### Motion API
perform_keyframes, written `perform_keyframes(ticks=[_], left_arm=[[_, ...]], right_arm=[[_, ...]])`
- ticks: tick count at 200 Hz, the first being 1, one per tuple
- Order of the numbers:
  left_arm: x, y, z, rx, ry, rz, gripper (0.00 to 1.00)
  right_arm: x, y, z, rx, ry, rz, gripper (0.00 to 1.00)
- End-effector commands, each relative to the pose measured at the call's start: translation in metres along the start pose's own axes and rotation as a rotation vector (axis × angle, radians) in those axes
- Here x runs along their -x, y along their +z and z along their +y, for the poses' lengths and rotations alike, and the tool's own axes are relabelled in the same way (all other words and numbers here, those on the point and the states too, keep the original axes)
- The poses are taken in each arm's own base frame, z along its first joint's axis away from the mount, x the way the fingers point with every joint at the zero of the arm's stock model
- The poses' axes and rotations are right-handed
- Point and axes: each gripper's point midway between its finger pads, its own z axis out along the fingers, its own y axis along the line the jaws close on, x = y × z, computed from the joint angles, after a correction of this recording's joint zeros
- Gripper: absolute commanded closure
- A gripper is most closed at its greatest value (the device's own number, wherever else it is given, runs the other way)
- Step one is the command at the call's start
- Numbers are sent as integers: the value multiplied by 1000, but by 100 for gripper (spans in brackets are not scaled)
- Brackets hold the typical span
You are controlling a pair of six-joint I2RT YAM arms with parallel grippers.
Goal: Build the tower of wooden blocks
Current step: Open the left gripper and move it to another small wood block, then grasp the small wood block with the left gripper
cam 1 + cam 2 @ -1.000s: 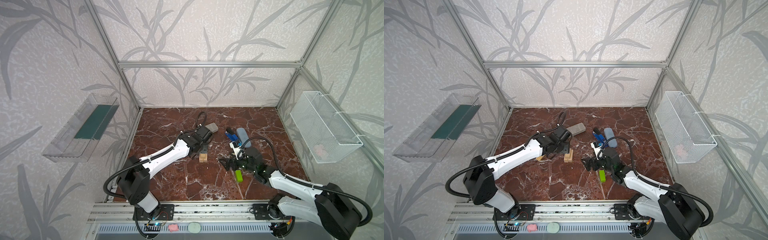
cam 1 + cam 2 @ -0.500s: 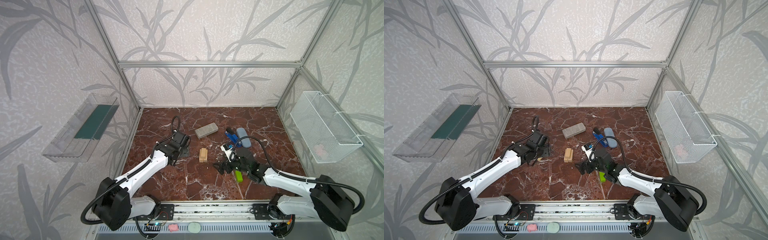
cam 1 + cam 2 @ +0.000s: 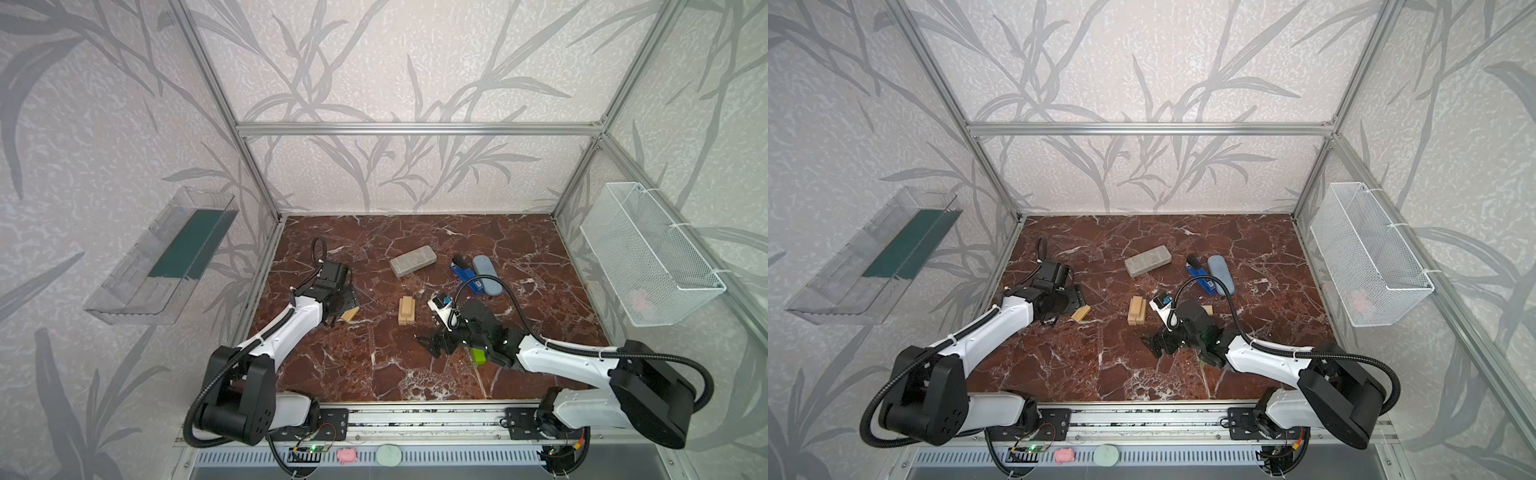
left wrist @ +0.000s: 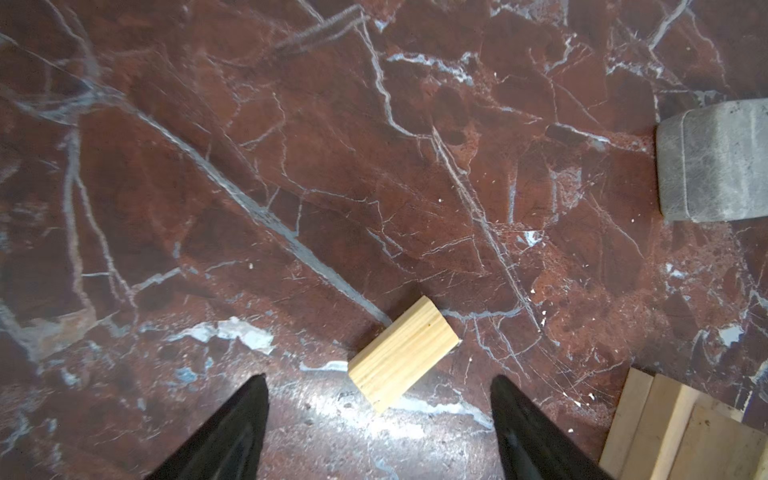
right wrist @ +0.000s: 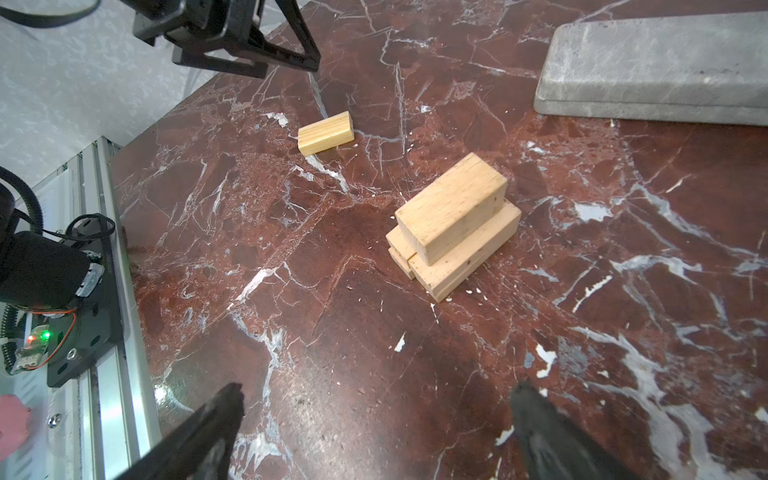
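Red veined marble tabletop spreads between patterned walls, and you have both arms low over it. Your left gripper hangs just above the surface with its jaws spread wide and nothing between them. A loose pale block lies flat on the marble just ahead of its fingertips, skewed across the gap and touching neither.

Off to that gripper's right, well apart from it, stands the tower. It is a low stack of pale wood blocks, one laid along the top of the wider layers beneath, their edges slightly out of line. Beyond the tower, farther from both tools, lies the speckled grey slab.

Your right gripper faces the tower from the opposite side, jaws at full spread and empty. The stack sits ahead of its tips, near but apart, with bare marble between.

Back from that gripper's tips, under its wrist, a lime green block rests on the marble. In a top view another pale block shows just beyond the wrist. The blue-and-black stapler lies past it toward the back wall.
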Motion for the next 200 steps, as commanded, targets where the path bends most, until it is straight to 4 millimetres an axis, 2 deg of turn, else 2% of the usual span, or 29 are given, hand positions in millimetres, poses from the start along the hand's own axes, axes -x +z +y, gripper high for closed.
perform_keyframes(ticks=[1,70,156,200], left_arm=[[0,12,-9,-46,26,28,18],[-16,37,-21,-79,46,156,19],[-39,34,-37,-135,73,229,26],[-46,35,-34,-50,121,227,31]], right_arm=[[15,0,6,8,-35,-30,1],[16,-3,3,-13,-43,-38,1],[16,-3,0,-30,-45,-43,1],[15,-3,-1,-31,-42,-40,1]])
